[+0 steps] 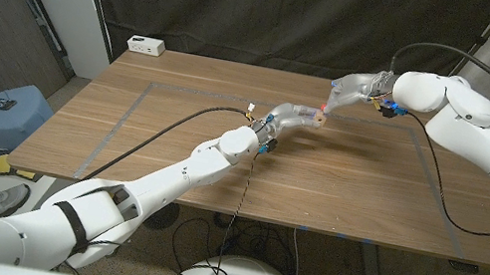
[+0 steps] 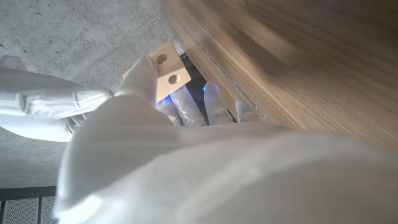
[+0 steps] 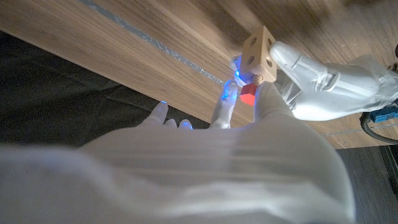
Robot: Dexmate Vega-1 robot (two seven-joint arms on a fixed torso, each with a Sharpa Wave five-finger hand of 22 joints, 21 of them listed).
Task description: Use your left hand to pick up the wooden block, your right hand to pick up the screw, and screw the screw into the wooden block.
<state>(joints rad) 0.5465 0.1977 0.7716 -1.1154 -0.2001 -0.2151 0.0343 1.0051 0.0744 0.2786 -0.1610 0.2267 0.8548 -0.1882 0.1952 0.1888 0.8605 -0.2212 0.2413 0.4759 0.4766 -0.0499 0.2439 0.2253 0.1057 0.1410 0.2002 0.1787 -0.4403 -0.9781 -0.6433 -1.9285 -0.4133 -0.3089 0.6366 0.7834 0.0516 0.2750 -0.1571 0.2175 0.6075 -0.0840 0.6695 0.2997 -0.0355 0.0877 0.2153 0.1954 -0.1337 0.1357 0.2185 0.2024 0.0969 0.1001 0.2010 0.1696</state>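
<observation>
Left robot hand [image 1: 291, 118]: it is raised above the middle of the counter and holds the wooden block [image 1: 316, 116] at its fingertips. In the left wrist view the fingers [image 2: 144, 74] wrap around the side of the block [image 2: 168, 70].

Right robot hand [image 1: 353, 88]: it comes from about 2 o'clock of the counter and reaches toward the block. In the right wrist view it pinches the screw [image 3: 250, 92] between fingertips [image 3: 268, 99]; the red head of the screw is just beside the block [image 3: 260, 53] and the light shaft touches the face of the block.

Wooden block: light-coloured, held in the air above the counter centre, slightly toward 1 o'clock. The left wrist view shows two round holes on its faces; the right wrist view also shows holes on the face toward the screw.

Screw: red head with a pale shaft, held against the block between both robot hands. How deep the shaft is in the hole, I cannot tell.

Counter [image 1: 170, 160]: brown wood, with a grey tape line that makes a large rectangle on its surface.

White box [image 1: 146, 44]: small, at about 11 o'clock, at the far corner of the counter. There are dark marks on its side, but they are too small to read.

Cables: a black cable [image 1: 138, 140] runs along the left arm over the counter; another black cable [image 1: 445, 208] hangs from the right arm at about 3 o'clock.

Writing: no readable brand or label on the arms, the block or the screw.
</observation>
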